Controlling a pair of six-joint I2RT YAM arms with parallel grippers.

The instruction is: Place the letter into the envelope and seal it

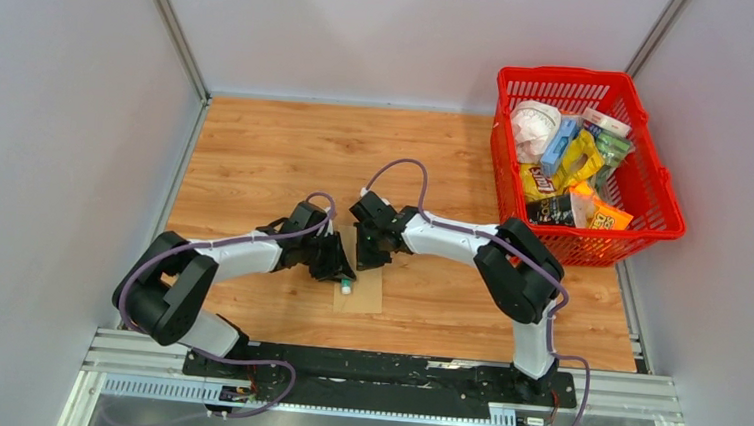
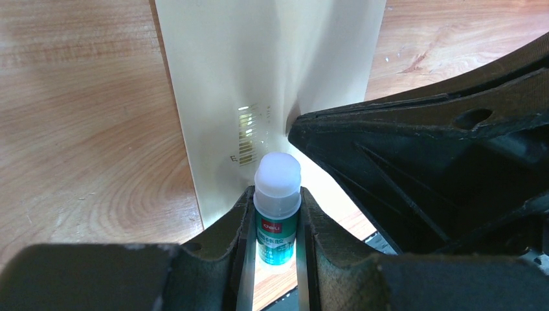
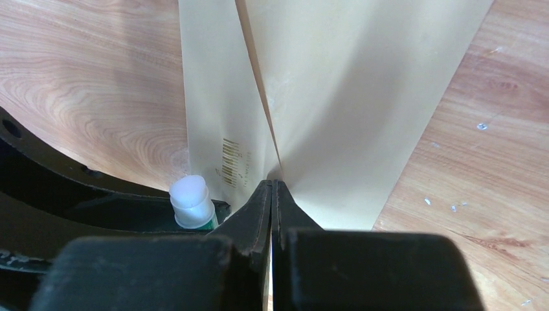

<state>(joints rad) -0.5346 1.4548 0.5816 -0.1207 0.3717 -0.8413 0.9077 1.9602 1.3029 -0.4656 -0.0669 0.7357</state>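
Note:
The tan envelope (image 1: 366, 290) lies flat on the wooden table between the two arms; it looks pale in the left wrist view (image 2: 259, 65) and the right wrist view (image 3: 362, 97). My left gripper (image 2: 277, 204) is shut on a glue stick (image 2: 278, 194) with a green label and a white top that points at the envelope. My right gripper (image 3: 272, 184) is shut, its tips pinching the envelope's lifted flap at the fold. The glue stick (image 3: 191, 202) sits just left of those tips. The letter is hidden from every view.
A red plastic basket (image 1: 563, 76) full of snack packets stands at the back right of the table. Grey walls close in the left, back and right sides. The black mounting rail (image 1: 382, 369) runs along the near edge.

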